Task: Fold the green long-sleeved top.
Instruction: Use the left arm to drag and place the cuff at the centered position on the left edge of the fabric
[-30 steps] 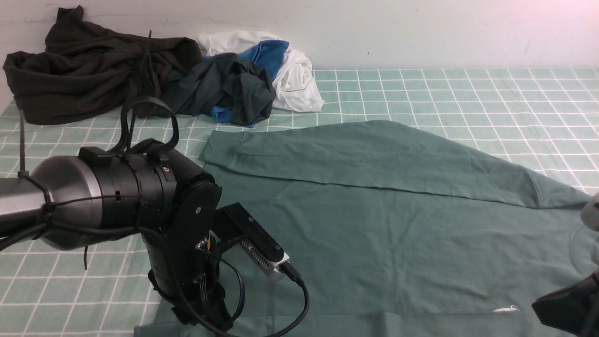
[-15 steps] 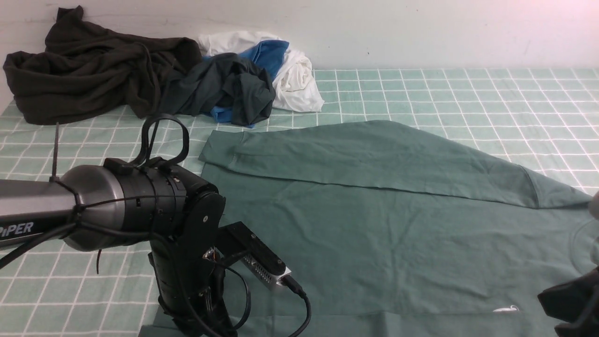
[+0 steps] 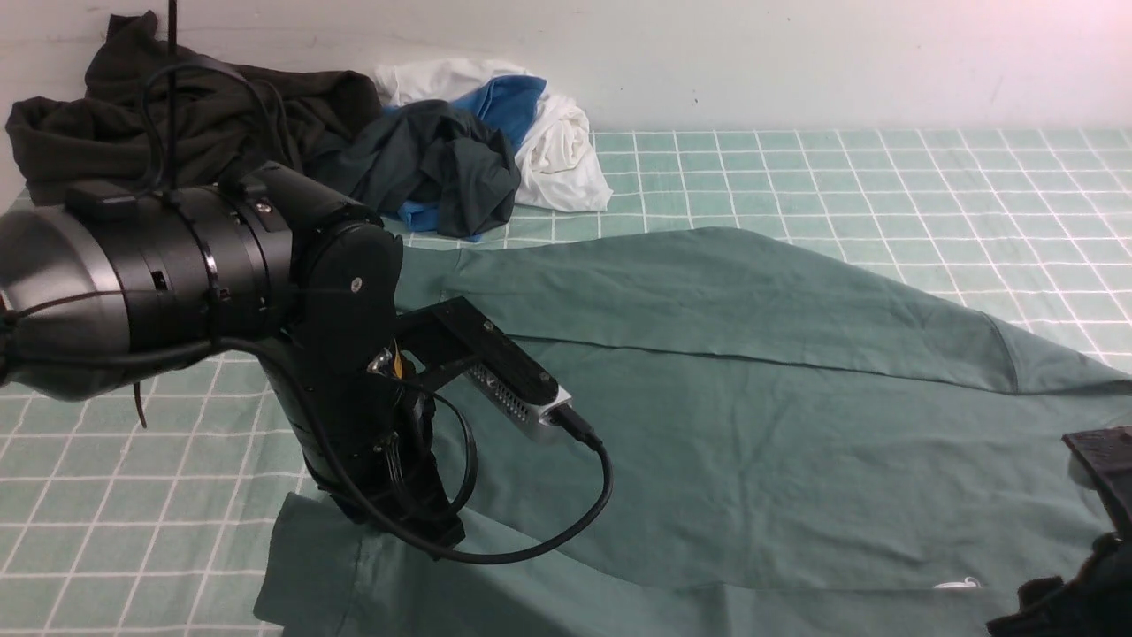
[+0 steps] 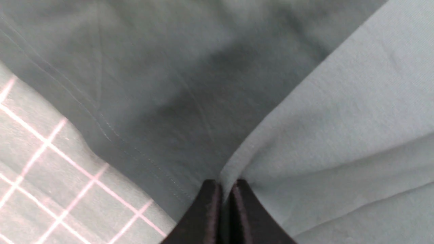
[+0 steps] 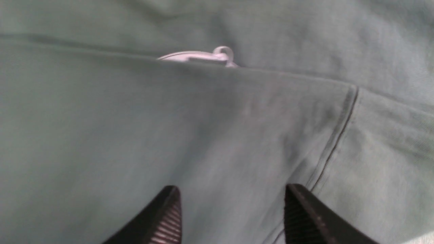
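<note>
The green long-sleeved top (image 3: 752,416) lies spread across the checked cloth, one sleeve folded along its far edge. My left gripper (image 4: 226,184) is shut on a pinch of the top's fabric (image 4: 339,112) near its front left edge and holds it raised off the table; in the front view the arm (image 3: 354,398) hides the jaws. My right gripper (image 5: 230,193) is open just above the top by a shoulder seam (image 5: 335,139), with the white printed logo (image 5: 203,57) beyond it. In the front view only its dark body (image 3: 1097,531) shows at the right edge.
A big black-brown garment (image 3: 159,133), a blackish-green garment (image 3: 433,168) and a white and blue bundle (image 3: 539,124) are piled at the far left by the wall. The green checked cloth (image 3: 884,177) covers the table.
My left arm has risen and moved back, lifting the top's front left edge off the table. My right gripper has shifted at the right edge.
</note>
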